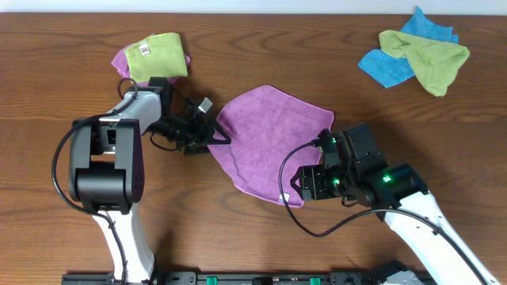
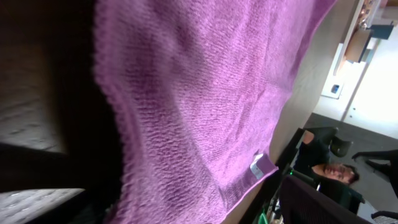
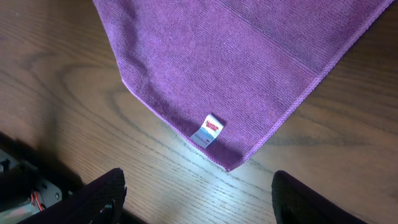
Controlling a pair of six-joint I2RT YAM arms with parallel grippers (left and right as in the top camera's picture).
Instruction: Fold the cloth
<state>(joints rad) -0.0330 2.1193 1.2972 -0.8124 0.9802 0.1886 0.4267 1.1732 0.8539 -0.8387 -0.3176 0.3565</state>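
The lilac-purple cloth [image 1: 273, 138] lies spread on the wooden table at the centre. My left gripper [image 1: 212, 136] is at its left edge and is open. In the left wrist view the cloth [image 2: 199, 106] runs up the middle of the frame, between the dark fingers at the bottom. My right gripper [image 1: 295, 188] is open and empty, just off the cloth's near corner. In the right wrist view its dark fingers [image 3: 205, 202] straddle bare table just short of that corner [image 3: 230, 93], which carries the small white tag [image 3: 211, 130].
A folded lime-green cloth [image 1: 156, 55] lies on a small purple one [image 1: 121, 59] at the back left, behind my left arm. A blue cloth [image 1: 388, 67] and a lime-green cloth [image 1: 428, 55] are heaped at the back right.
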